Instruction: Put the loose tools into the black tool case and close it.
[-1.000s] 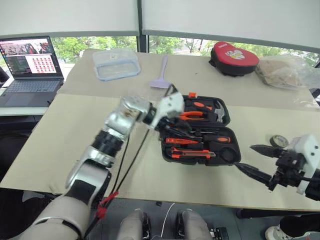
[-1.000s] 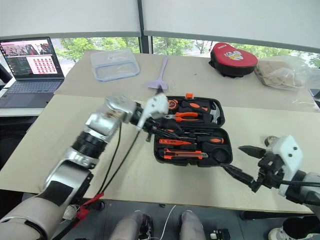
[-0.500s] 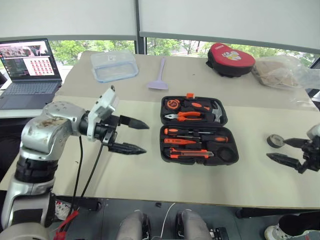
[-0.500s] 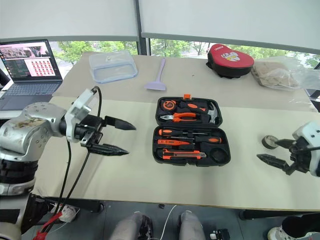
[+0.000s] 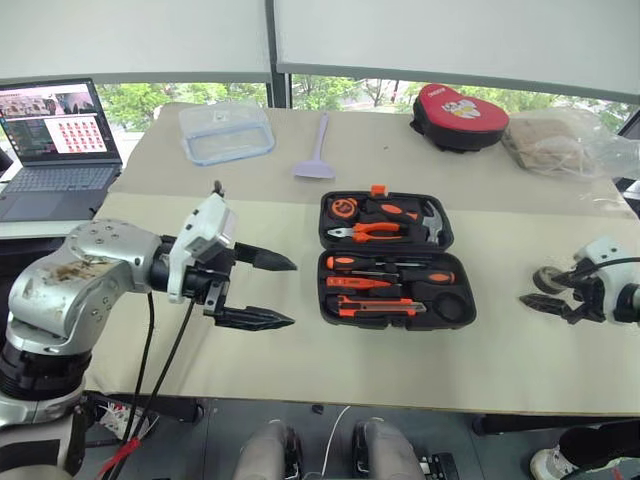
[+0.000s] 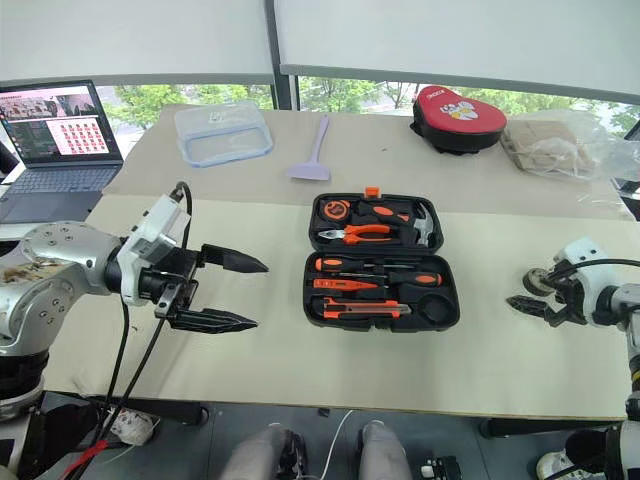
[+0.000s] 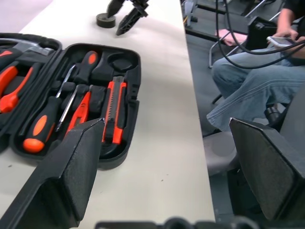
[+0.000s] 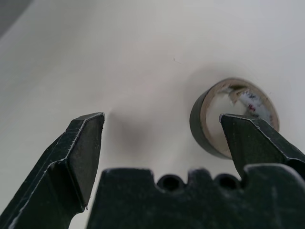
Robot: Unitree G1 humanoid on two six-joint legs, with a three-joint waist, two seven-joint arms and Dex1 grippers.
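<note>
The black tool case (image 5: 455, 306) lies open in the middle of the table. Its lower half holds two black-and-orange screwdrivers (image 5: 400, 278), a slim orange screwdriver (image 5: 358, 283) and the utility knife (image 5: 385, 307). A small black tape roll (image 5: 548, 279) lies flat on the table to the case's right. My right gripper (image 6: 522, 290) is open and low over the table, with the tape roll (image 8: 209, 124) just ahead, close to one finger (image 8: 257, 138). My left gripper (image 5: 293, 293) is open and empty, left of the case and pointing at it.
The case's upper half holds pliers and a hammer. At the back of the table are a clear lidded box (image 5: 225, 130), a lilac scraper (image 5: 317, 150), a red pouch (image 5: 460, 103) and a plastic bag (image 5: 565, 140). A laptop (image 5: 55, 135) is far left. A seated person (image 7: 257, 81) is beyond the table's right end.
My left gripper pulled back from over the case to its left side and opened wide. My right gripper travelled right and down from above the table near the case's right side to the tape roll, staying open.
</note>
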